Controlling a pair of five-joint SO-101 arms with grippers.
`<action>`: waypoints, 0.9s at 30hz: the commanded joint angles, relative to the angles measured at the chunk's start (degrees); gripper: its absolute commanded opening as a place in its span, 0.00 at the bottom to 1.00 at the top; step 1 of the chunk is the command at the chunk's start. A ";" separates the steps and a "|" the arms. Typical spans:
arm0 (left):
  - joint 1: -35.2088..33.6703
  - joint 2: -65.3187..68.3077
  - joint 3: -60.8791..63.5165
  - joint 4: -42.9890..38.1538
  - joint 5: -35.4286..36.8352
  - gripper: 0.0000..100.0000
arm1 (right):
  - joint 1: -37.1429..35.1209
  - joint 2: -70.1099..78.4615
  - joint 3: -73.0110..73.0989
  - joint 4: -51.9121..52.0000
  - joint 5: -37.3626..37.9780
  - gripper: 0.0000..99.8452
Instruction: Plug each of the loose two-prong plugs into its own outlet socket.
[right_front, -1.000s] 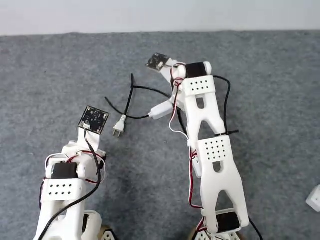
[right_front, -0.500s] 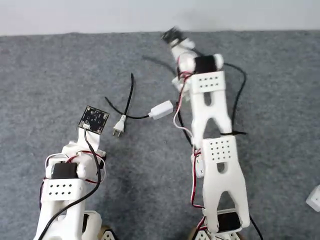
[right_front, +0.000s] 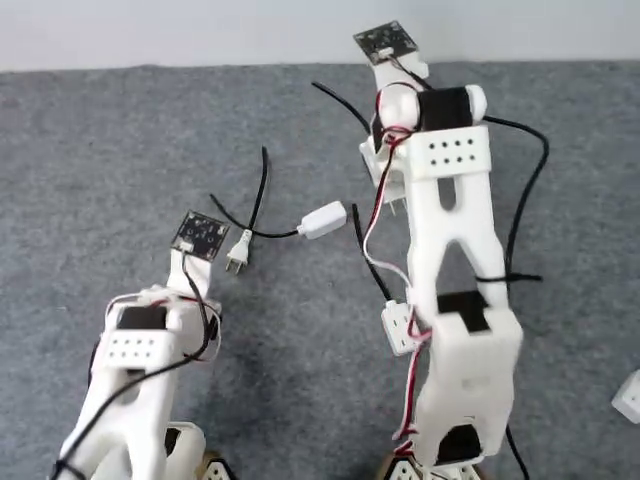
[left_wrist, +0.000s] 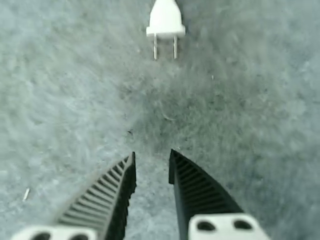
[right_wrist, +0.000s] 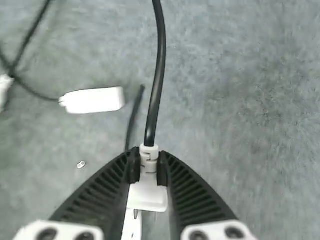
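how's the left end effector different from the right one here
The left end effector is empty, jaws slightly apart above the carpet; the right end effector is clamped on a white plug. Ahead of the left end effector lies a loose plug, prongs toward it; ahead of the right end effector runs its plug's black cord. Both have black ribbed jaws.

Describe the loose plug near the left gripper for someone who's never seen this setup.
On the grey carpet, look ahead of the left gripper: the loose plug lies there, small and white, on a thin black cable. Its two bare metal prongs set it apart from the oblong white socket block beside it, and unlike the held plug in the right gripper, nothing grips it.
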 joint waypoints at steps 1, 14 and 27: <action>0.62 6.24 -5.23 -1.32 0.18 0.11 | -3.21 -13.41 7.21 2.51 -0.79 0.01; 3.34 9.85 -7.25 2.99 -6.33 0.11 | -24.66 -39.69 37.54 -3.91 -10.02 0.01; 3.34 9.85 -7.25 2.99 -6.77 0.11 | -33.98 -47.16 56.53 -17.19 -15.21 0.01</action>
